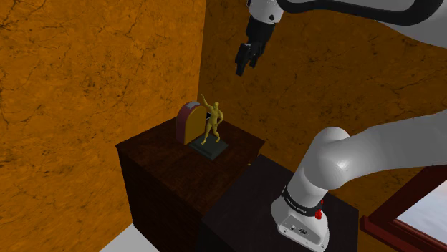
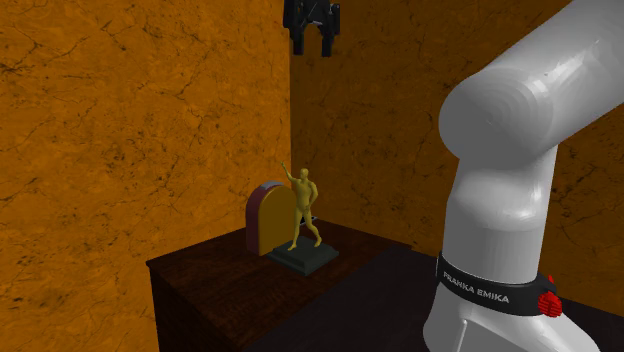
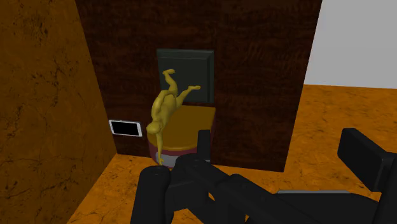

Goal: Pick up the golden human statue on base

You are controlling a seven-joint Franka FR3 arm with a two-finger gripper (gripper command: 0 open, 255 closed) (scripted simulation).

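Black gripper [image 2: 312, 50], its fingers spread wide with nothing between them, hangs high above the golden statue [image 1: 211, 122], which stands upright on its dark square base [image 1: 209, 149], just in front of a red-edged arched block [image 1: 188, 122] on a dark wooden cabinet [image 1: 165, 172] by the orange walls [image 1: 86, 71].

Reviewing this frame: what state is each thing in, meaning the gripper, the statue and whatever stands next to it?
gripper: open, empty, high above the statue, well clear of it.
golden statue: upright on its dark base, one arm raised, standing on the dark cabinet, not grasped.
arched box: upright, close behind the statue; whether they touch cannot be told.
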